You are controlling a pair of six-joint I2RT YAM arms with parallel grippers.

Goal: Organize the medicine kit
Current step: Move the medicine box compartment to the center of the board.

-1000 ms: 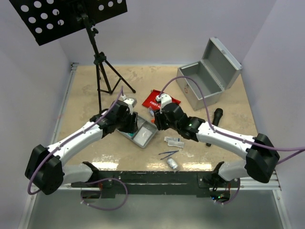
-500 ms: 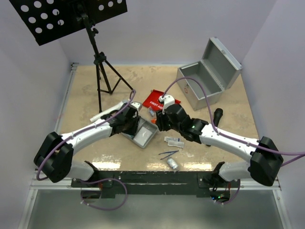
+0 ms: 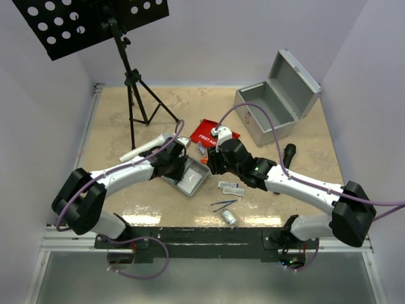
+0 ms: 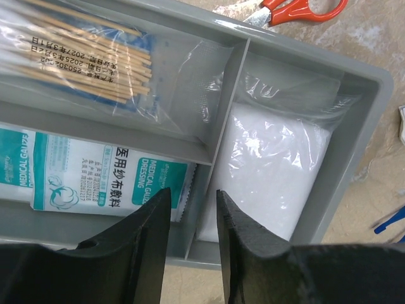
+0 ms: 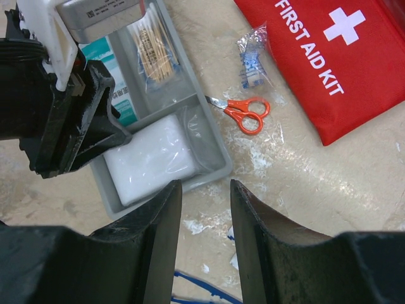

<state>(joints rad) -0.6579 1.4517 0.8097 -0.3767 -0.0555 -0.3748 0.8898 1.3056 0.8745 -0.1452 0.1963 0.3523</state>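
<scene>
Small walled bench cell, soft even light.
Plain pale lilac walls (image 3: 209, 44) on three sides. Table (image 3: 209, 104) top is beige and mottled, with glossy glare near the front edge. Metal rail (image 3: 87, 126) runs along its left side. Black tripod stand (image 3: 131, 79) at back left carries a tilted black perforated plate (image 3: 95, 25).

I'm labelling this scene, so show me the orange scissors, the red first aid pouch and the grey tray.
orange scissors (image 5: 245, 114): right wrist view, where the handle loops meet.
red first aid pouch (image 5: 329, 69): right wrist view, on its printed front.
grey tray (image 4: 357, 136): left wrist view, on its right side wall.
</scene>
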